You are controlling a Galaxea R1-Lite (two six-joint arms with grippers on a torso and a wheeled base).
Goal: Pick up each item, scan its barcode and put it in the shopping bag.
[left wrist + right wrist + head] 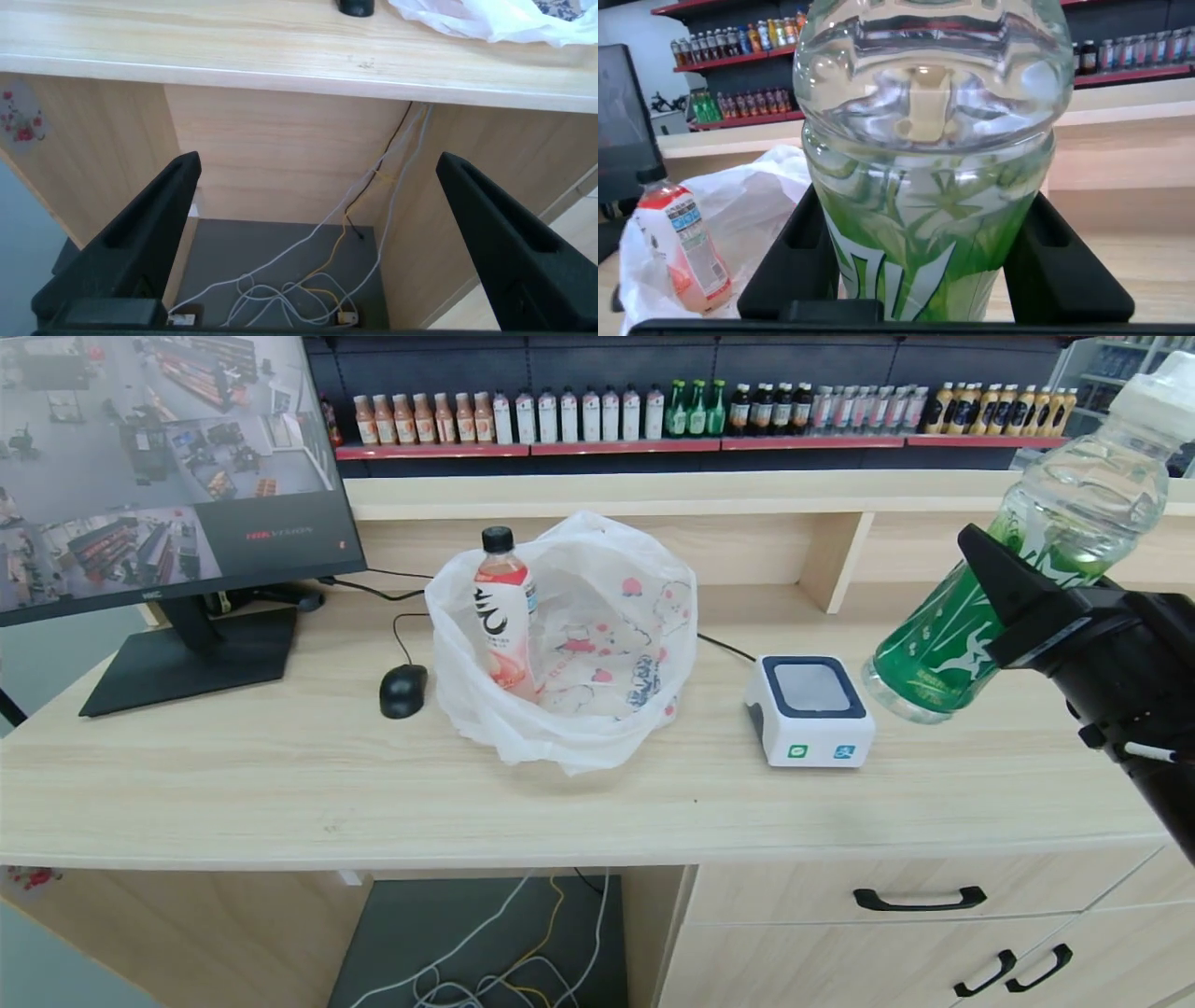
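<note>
My right gripper point(1032, 588) is shut on a clear bottle with a green label point(1018, 560), held tilted in the air to the right of the white barcode scanner point(808, 708), its base pointing down toward it. The right wrist view has the same green-label bottle point(929, 159) close up between the fingers point(785, 257). A white printed shopping bag point(597, 644) stands open at the counter's middle with a peach-label drink bottle point(504, 616) upright inside it. My left gripper point(318, 252) is held open in front of the counter edge, facing the cable space under the desk.
A monitor point(159, 457) stands at the back left with a black mouse point(403, 691) beside the bag. The wooden counter point(280, 784) has free room in front. Shelves of bottles point(709, 411) line the back wall. Drawers point(920, 899) sit below right.
</note>
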